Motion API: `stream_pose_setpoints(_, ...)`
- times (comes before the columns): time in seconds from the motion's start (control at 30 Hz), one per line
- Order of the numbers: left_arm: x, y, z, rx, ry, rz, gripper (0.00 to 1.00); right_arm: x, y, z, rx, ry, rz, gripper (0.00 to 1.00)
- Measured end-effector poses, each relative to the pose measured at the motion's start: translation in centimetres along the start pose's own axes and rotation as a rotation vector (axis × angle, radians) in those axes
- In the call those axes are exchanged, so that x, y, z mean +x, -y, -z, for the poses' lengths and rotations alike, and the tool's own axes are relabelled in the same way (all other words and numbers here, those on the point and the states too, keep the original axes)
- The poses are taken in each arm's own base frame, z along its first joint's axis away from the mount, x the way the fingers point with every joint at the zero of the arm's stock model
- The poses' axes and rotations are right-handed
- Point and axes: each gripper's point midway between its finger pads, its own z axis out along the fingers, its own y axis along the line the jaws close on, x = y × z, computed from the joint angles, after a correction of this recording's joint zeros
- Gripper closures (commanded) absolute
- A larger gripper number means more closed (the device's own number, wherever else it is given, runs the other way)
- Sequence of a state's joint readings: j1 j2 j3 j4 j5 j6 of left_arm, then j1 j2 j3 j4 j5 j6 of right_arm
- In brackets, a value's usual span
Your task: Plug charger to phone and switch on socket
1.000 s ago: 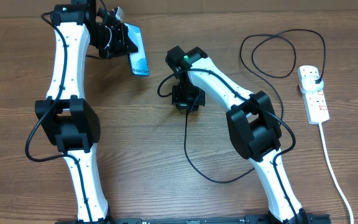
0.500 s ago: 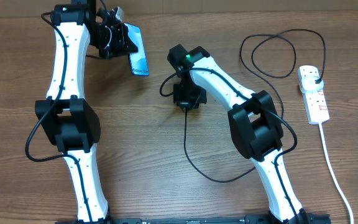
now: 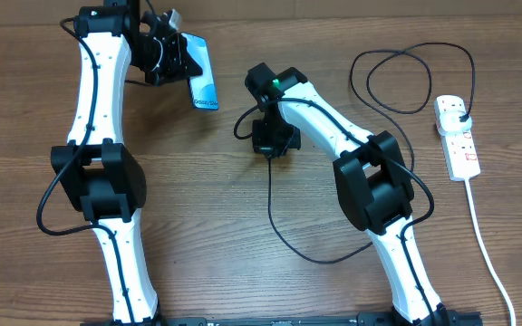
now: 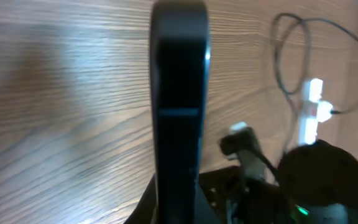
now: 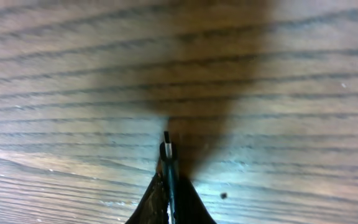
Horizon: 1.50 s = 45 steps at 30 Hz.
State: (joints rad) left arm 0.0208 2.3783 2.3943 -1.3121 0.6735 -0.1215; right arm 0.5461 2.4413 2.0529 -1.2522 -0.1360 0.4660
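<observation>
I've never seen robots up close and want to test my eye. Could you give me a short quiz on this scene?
1. True or false: the right gripper holds the phone.
2. What pokes out between the right gripper's fingers? A a pen; B the charger's tip; C a key.
3. Fill in: the charger's plug sits in the ____.
Key: 1 false, the left gripper holds it. 2 B. 3 socket.
</observation>
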Motion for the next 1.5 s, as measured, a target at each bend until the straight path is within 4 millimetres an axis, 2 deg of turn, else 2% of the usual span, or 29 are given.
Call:
stream_pose_setpoints(0.17, -0.1, 4.0, 0.6, 0.243, 0.006, -0.123, 0.96, -0.8, -1.4, 0.7, -0.12, 0.005, 0.048, 0.96)
stream_pose_setpoints(0.27, -0.4, 6.8, 1.8, 0.422, 0.034, -0.2, 0.96, -1.2, -2.5, 3.1, -0.245, 0.017, 0.102, 0.96)
stream_pose_setpoints(0.37, -0.8, 9.4, 3.5, 0.598, 0.069, -0.273, 0.96, -1.3, -3.2, 7.6, -0.361, 0.066, 0.158, 0.96)
stream_pose_setpoints(0.47, -1.0, 10.8, 5.1, 0.723, 0.094, -0.323, 0.96, -0.8, -4.1, 13.3, -0.482, 0.143, 0.236, 0.96)
stream_pose_setpoints(0.5, -1.0, 11.0, 5.6, 0.75, 0.095, -0.325, 0.96, -0.6, -4.4, 14.7, -0.514, 0.162, 0.262, 0.96)
stream_pose_setpoints(0.53, -0.9, 11.2, 5.8, 0.768, 0.094, -0.325, 0.96, -0.6, -4.6, 15.1, -0.524, 0.169, 0.271, 0.96)
stream_pose_setpoints(0.57, -0.9, 11.3, 6.0, 0.784, 0.092, -0.326, 0.96, -0.1, -5.4, 17.0, -0.576, 0.197, 0.317, 0.96)
stream_pose_setpoints(0.63, -0.8, 11.5, 6.4, 0.806, 0.093, -0.326, 0.96, 0.2, -6.2, 18.3, -0.627, 0.216, 0.357, 0.96)
stream_pose_setpoints(1.1, -0.7, 11.8, 6.8, 0.838, 0.094, -0.333, 0.96, 1.2, -8.4, 20.2, -0.792, 0.207, 0.44, 0.96)
stream_pose_setpoints(1.5, -0.8, 11.9, 6.9, 0.845, 0.085, -0.313, 0.96, 0.3, -9.2, 22.1, -0.893, 0.252, 0.467, 0.96)
